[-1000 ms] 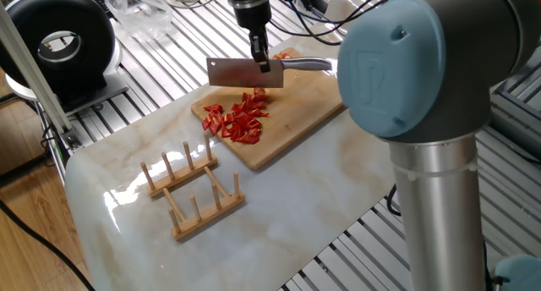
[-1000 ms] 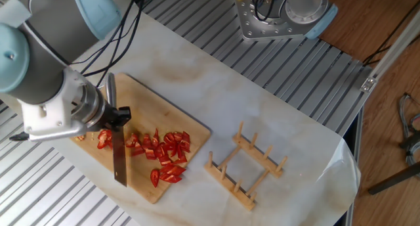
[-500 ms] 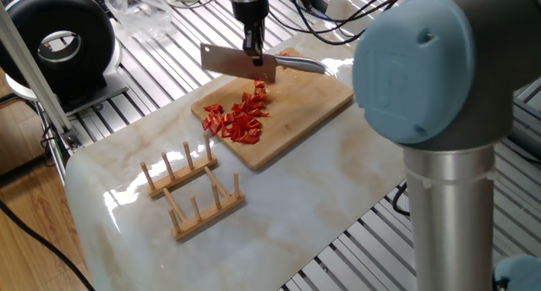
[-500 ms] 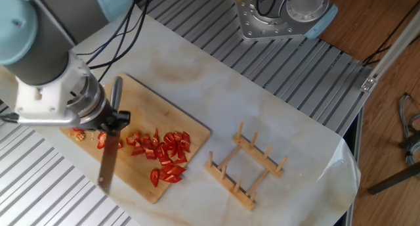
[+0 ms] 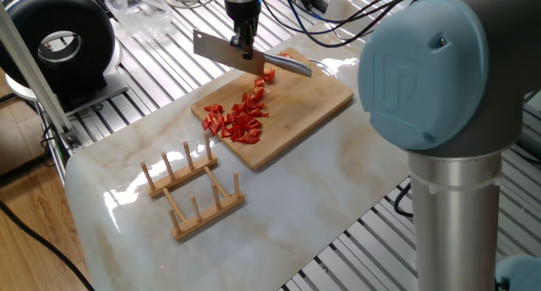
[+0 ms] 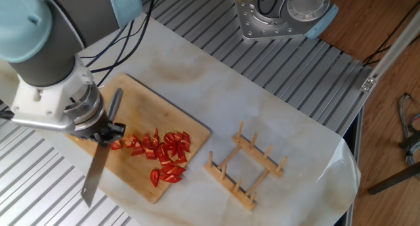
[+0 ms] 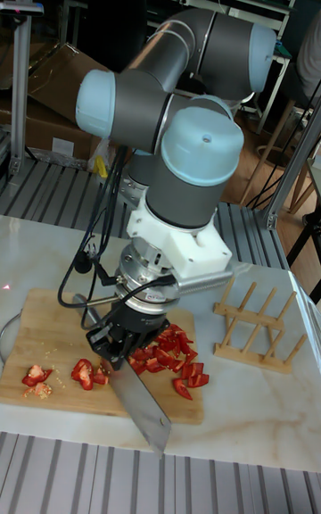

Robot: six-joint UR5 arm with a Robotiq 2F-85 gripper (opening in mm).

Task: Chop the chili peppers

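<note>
The black two-finger gripper point(image 5: 246, 51) is clamped on the silver-handled steel cleaver point(image 5: 228, 54), blade lifted clear above the rectangular wooden cutting board point(image 5: 300, 105) and tilted, its tip rising toward nine o'clock in the one fixed view. From the other fixed view the cleaver point(image 6: 98, 160) hangs out past the board's point(image 6: 141, 108) near edge, pointing to about seven o'clock. The glossy red chili peppers point(image 5: 239, 118) lie chopped into many small bits, heaped on the board's end nearest the pale wooden peg rack point(image 5: 190, 189). In the tall fixed view a few more bits point(image 7: 36, 376) sit apart at nine o'clock on the board point(image 7: 53, 327), with the main pile point(image 7: 174, 358) at three o'clock of the gripper point(image 7: 120, 335). Whether any bit clings to the blade is hard to tell. The rack rests on the white marble tabletop point(image 5: 321, 189), near the board and apart from it.
</note>
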